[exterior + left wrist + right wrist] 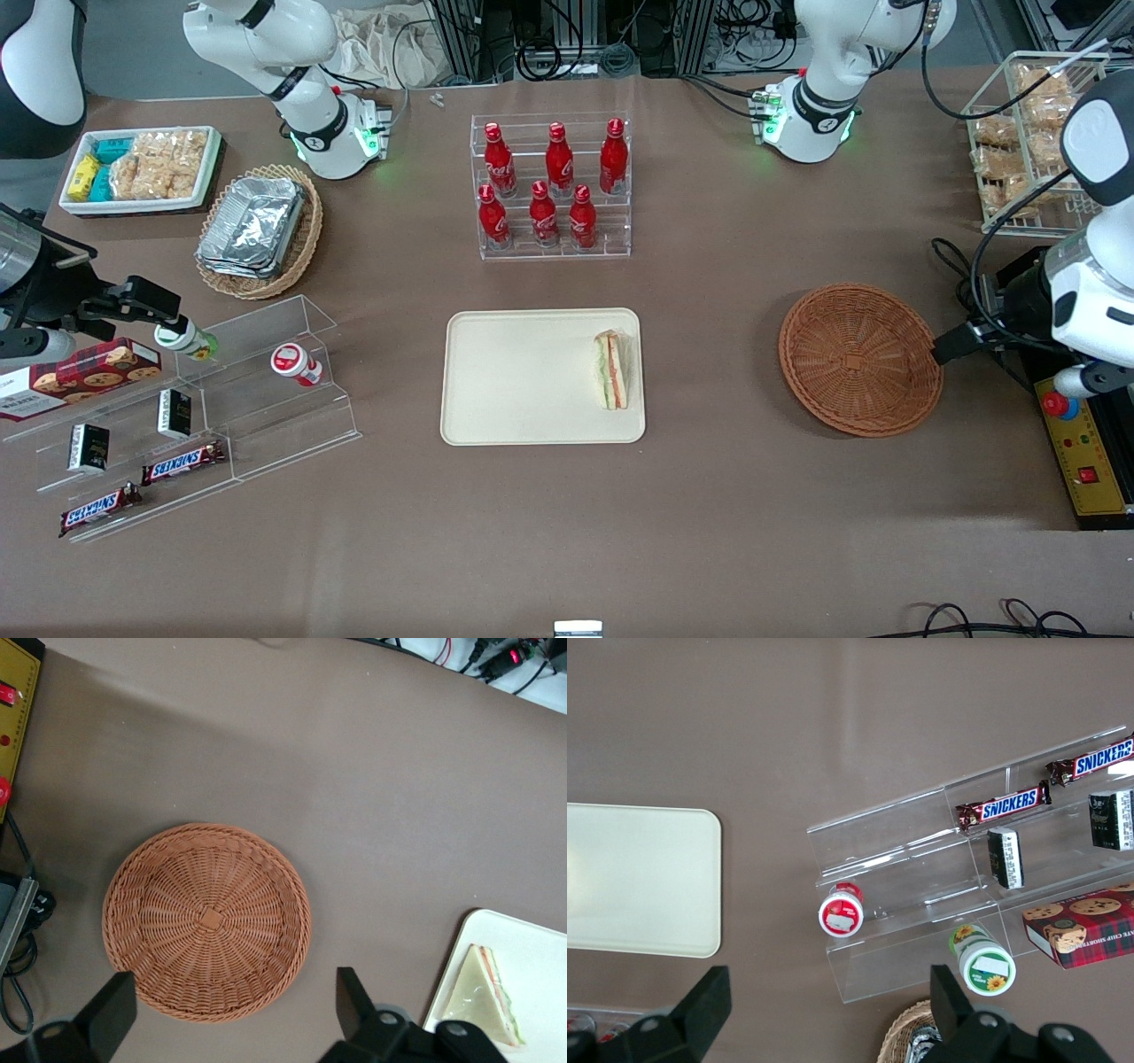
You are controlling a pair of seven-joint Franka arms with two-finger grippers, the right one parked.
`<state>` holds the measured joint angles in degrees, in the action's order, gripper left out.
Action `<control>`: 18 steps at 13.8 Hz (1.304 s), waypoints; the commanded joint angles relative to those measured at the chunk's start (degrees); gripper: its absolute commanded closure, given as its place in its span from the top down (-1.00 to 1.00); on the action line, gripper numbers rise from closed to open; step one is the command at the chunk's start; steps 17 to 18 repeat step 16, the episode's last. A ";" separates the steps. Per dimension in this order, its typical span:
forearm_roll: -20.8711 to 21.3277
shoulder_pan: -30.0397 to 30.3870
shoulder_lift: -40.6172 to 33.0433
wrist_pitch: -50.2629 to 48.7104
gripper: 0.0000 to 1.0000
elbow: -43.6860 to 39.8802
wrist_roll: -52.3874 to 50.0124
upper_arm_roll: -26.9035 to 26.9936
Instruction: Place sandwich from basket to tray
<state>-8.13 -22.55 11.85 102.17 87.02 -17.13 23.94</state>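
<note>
The sandwich (611, 369) already lies on the cream tray (496, 416), flat against the rim on the edge that faces the wicker basket (859, 359), with its long axis running along that edge, from the side near the front camera toward the bottle rack (553, 186). The basket sits on the brown tabletop (709, 496) toward the working arm's end, apart from the tray and with nothing in it. The wrist camera looks straight down into that bare weave (206, 920), so the claw (235, 1005) hangs well above the basket's edge, its two dark fingers (354, 997) spread wide with nothing between them. From there the sandwich (485, 997) lies off to one side, midway along the tray's edge just past the basket's rim, its layered cut face turned outward. Judging by this layout, the transfer looks done, and all that seems left is for the arm to clear away without swinging low over the tray.
</note>
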 commanded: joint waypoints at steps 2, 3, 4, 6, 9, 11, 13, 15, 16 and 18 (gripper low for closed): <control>-1.10 11.11 3.78 -0.83 1.00 -5.63 0.61 -8.38; -1.01 11.39 3.96 -0.92 1.00 -6.24 0.61 -8.82; -1.01 12.00 4.14 -0.92 1.00 -6.25 0.61 -9.00; -0.84 16.20 4.23 -0.92 1.00 -6.25 0.52 -13.19; 4.14 24.30 3.97 -1.01 1.00 -6.34 0.00 -23.74; 9.60 24.14 3.70 -1.44 1.00 -6.25 -3.15 -25.96; 10.50 23.78 3.70 -1.62 1.00 -6.25 -6.93 -27.10; 10.59 23.61 3.70 -1.62 1.00 -6.25 -8.08 -27.98; 10.68 23.43 3.70 -1.62 1.00 -6.25 -8.61 -28.25; 10.68 23.43 3.70 -1.62 1.00 -6.25 -8.61 -28.25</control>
